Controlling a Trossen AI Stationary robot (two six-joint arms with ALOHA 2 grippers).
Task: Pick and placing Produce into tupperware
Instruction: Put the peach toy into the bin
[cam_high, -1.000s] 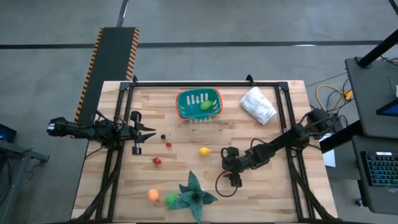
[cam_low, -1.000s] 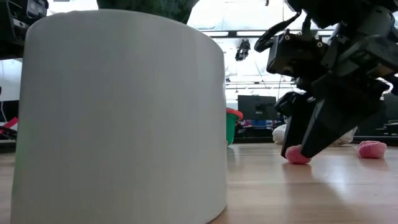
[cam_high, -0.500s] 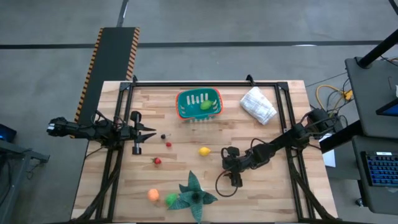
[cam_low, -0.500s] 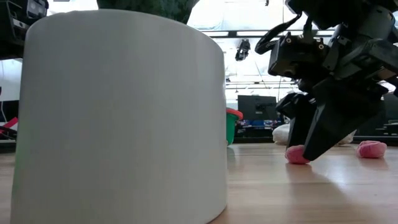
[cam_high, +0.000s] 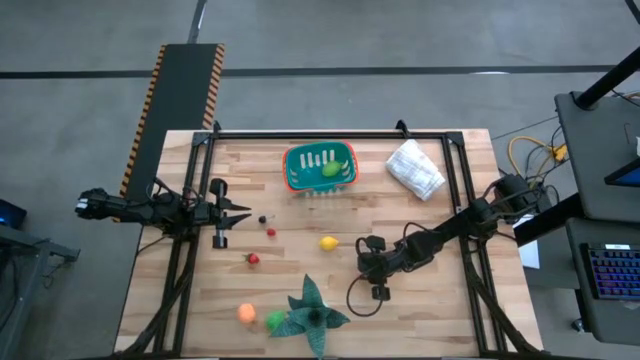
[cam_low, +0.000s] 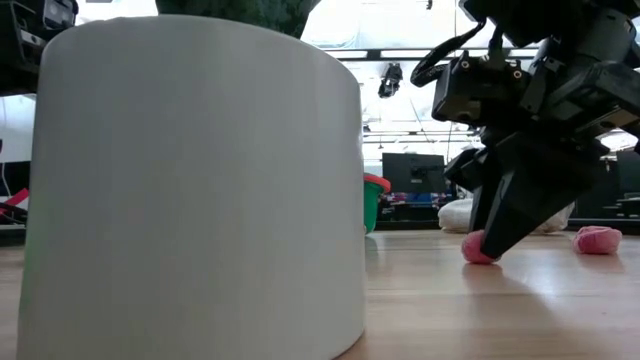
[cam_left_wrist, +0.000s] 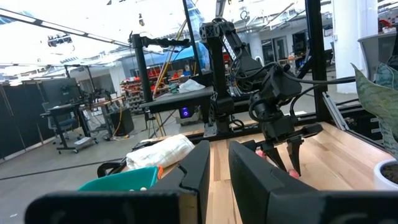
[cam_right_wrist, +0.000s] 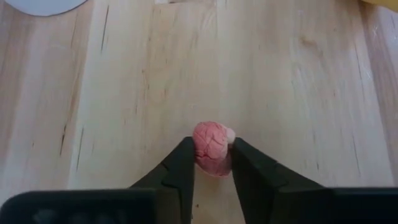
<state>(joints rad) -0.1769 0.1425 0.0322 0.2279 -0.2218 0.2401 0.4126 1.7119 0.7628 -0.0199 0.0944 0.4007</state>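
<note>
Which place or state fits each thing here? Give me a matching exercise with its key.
Things:
1. pink produce piece
2. yellow-green produce piece
3. white plastic bag
4. left hand

Places or states:
A. inside the tupperware
B. waiting at the table's left edge, holding nothing
C. between the fingers of the right hand
D. on the table to the right of the tupperware

Pairs: 1-C, 2-A, 3-D, 4-B

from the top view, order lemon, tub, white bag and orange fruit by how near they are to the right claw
1. Lemon, just left of the right claw.
2. Tub and white bag, both at the far edge: too close to call.
3. Orange fruit, near-left.
</note>
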